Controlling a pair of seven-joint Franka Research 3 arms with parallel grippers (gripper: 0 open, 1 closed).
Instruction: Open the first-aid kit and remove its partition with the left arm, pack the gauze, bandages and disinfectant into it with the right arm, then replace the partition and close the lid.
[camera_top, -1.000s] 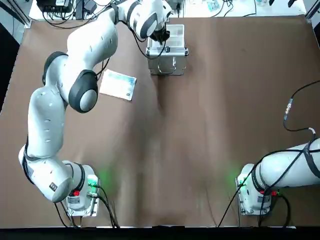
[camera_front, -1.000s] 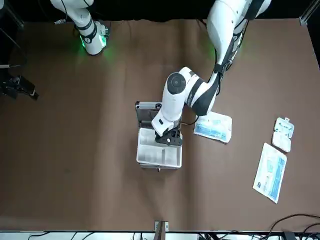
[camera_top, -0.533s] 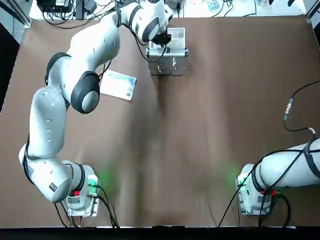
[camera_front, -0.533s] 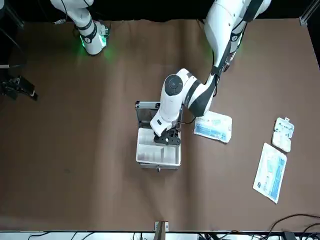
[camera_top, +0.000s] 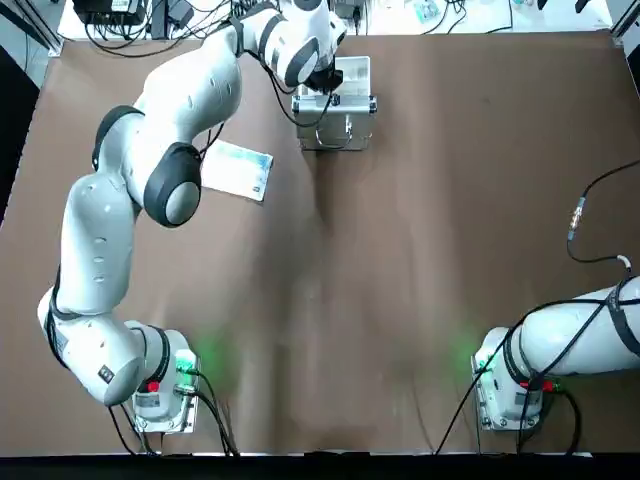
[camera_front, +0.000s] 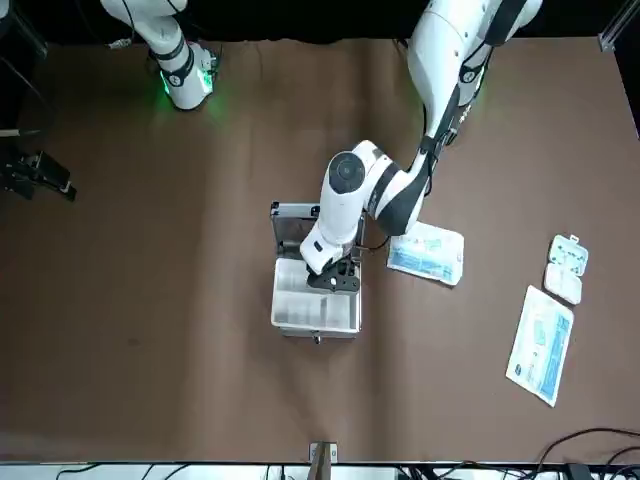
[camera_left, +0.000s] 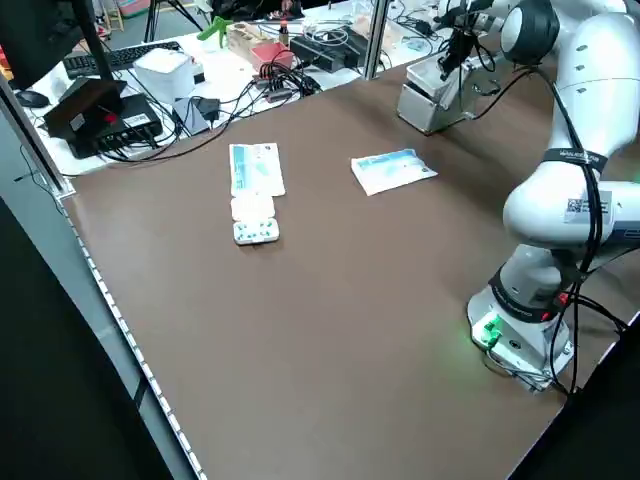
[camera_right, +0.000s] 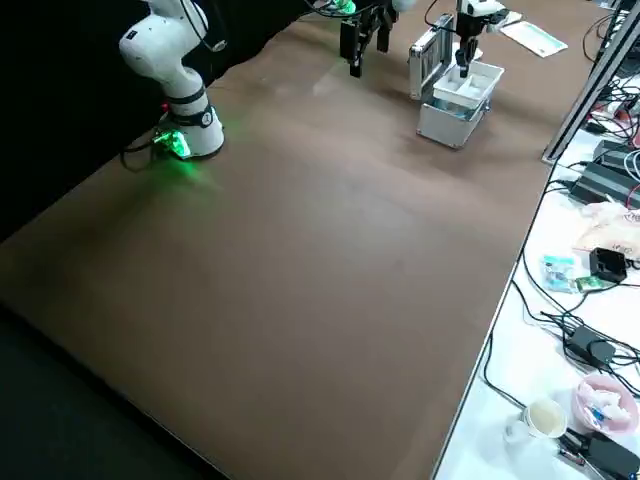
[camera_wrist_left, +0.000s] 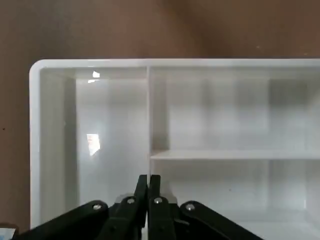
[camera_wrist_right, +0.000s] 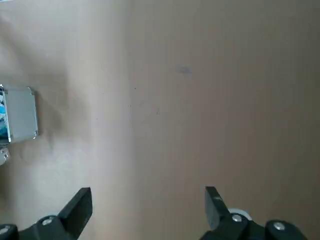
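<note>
The first-aid kit stands at the far side of the worktop, about midway across, with its lid already swung up toward the robot, so the white partition is exposed. The left gripper reaches down into the open case, fingers pressed together with no gap showing; in the left wrist view they sit right at a partition divider. I judge they are pinching that thin wall, since it is the only easy hold for lifting the insert straight out. The right gripper hangs parked above bare worktop on the near right, its fingers wide apart, keeping clear until packing begins. A blue-white packet lies just left of the case; another packet and a small blister pack wait farther left.
</note>
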